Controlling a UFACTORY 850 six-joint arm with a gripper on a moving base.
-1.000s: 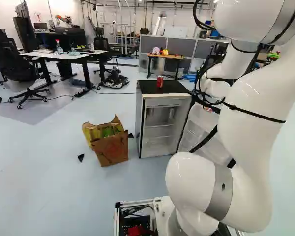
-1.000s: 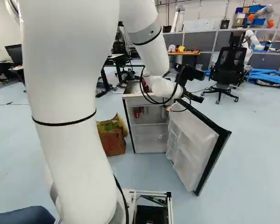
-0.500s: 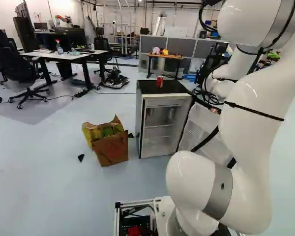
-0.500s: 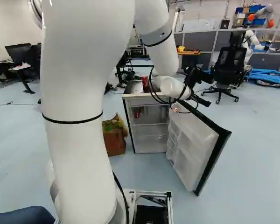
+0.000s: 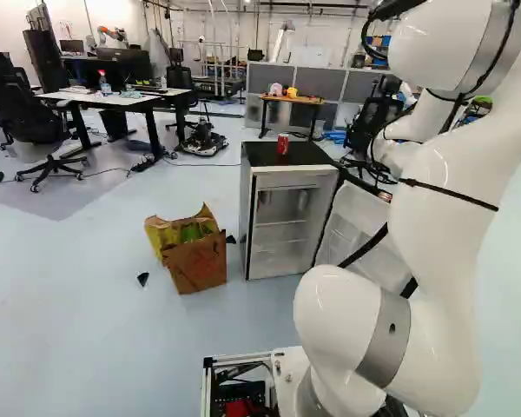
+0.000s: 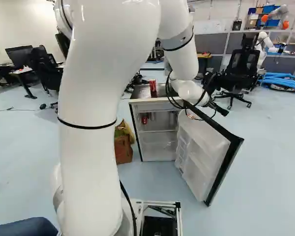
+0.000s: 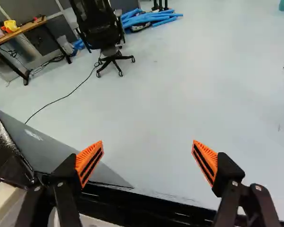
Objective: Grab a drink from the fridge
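Observation:
My gripper (image 6: 220, 108) hangs above the top edge of the swung-out fridge door (image 6: 209, 147) in the right base view. In the wrist view the gripper (image 7: 148, 144) is open, its orange pads wide apart with only floor showing between them; the door's dark edge (image 7: 146, 202) passes below the fingers. The white fridge (image 5: 288, 181) stands open. On its black top is an upright red can (image 5: 283, 144), well away from the gripper. Inside, on the upper part, a red drink (image 6: 144, 119) shows in the right base view.
A cardboard box with a yellow bag (image 5: 195, 261) stands beside the fridge. Past the door are a black office chair (image 7: 98, 28) and blue tubes (image 6: 284, 81). A small wooden-topped table (image 5: 288, 100) is farther back, with another robot (image 6: 263, 46) behind the chair.
The arm has swung rightward in the right base view, and the gripper has shifted right and lower. The red can on top has come out from behind the arm there. Base and fridge have stayed put.

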